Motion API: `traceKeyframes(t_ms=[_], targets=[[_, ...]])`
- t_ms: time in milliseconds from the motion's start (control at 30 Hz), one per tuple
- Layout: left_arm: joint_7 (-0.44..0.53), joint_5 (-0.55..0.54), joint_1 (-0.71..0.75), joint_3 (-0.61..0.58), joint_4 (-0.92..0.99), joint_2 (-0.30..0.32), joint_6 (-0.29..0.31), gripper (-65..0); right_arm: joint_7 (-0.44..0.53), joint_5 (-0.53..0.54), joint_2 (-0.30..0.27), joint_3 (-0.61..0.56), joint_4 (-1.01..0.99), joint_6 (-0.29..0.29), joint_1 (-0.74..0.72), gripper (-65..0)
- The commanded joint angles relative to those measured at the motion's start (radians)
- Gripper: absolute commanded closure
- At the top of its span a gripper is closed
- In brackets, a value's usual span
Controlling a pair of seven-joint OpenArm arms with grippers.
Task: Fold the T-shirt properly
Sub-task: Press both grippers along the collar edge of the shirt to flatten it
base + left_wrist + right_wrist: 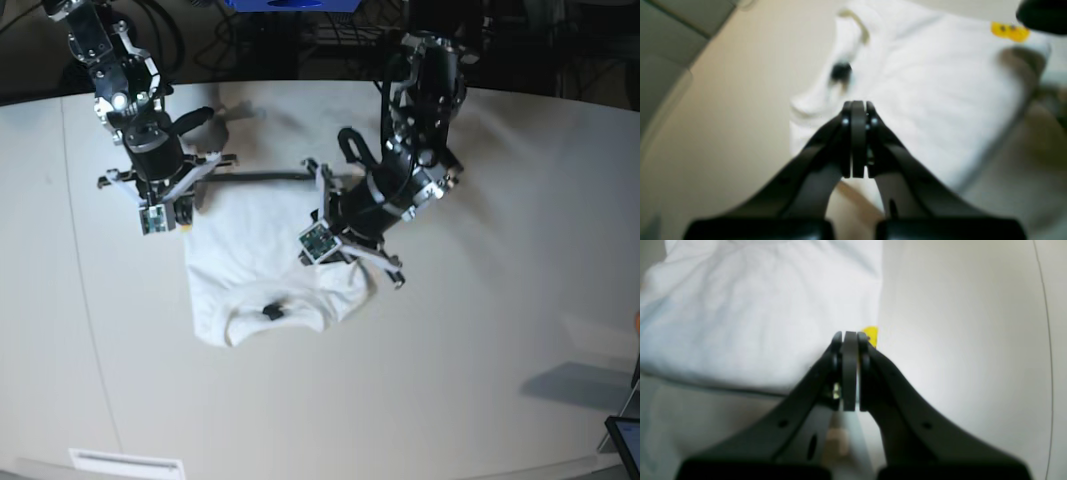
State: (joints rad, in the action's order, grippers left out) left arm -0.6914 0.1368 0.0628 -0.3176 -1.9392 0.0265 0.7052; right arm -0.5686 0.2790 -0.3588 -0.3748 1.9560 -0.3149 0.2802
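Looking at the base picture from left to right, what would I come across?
The pale table, then the robot's right arm, then the white shirt, then the robot's left arm, and finally a dark screen at the bottom right corner.

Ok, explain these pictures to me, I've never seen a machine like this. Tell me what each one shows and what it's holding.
This is a robot with two dark metal arms. The base picture looks at both from in front. The other two come from cameras on its wrists, one per arm; the left arm is on the right side of the base picture.

On the pale, smooth table lies a white cloth T-shirt, partly folded, with a bit of yellow print showing at its edge.

Each arm ends in a black, two-fingered end effector. The left end effector is shut and appears over the shirt; the right end effector is shut by the printed edge. Whether either pinches cloth, I can't tell.
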Motion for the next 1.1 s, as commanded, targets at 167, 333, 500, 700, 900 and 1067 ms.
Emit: traceKeyframes(t_ms=[167, 333, 500, 700, 900, 1067], targets=[[0.279, -0.009, 0.137, 0.058, -0.004, 0.02, -0.007, 0.0, 0.057, -0.01, -0.004, 0.0, 0.004, 0.001, -0.008, -0.3], [0.431, -0.009, 0.145, 0.059, 0.083, 0.043, -0.007, 0.0, 0.155, -0.01, -0.006, -0.034, -0.023, 0.001, -0.006, -0.3], [0.582, -0.009, 0.15, 0.056, 0.142, 0.039, -0.007, 0.0, 0.207, -0.011, -0.006, -0.086, -0.059, 0.003, -0.006, -0.3], [0.665, -0.009, 0.156, -0.001, 0.209, 0.045, -0.072, 0.0, 0.221, -0.067, 0.002, -0.129, -0.06, 0.003, -0.011, -0.3], [0.671, -0.009, 0.128, -0.018, 0.326, 0.043, -0.108, 0.0, 0.218, -0.105, 0.005, -0.129, -0.089, 0.003, -0.014, -0.3], [0.672, -0.009, 0.118, -0.01, 0.306, 0.043, -0.108, 0.0, 0.221, -0.105, 0.005, -0.154, -0.131, 0.003, -0.029, -0.3]])
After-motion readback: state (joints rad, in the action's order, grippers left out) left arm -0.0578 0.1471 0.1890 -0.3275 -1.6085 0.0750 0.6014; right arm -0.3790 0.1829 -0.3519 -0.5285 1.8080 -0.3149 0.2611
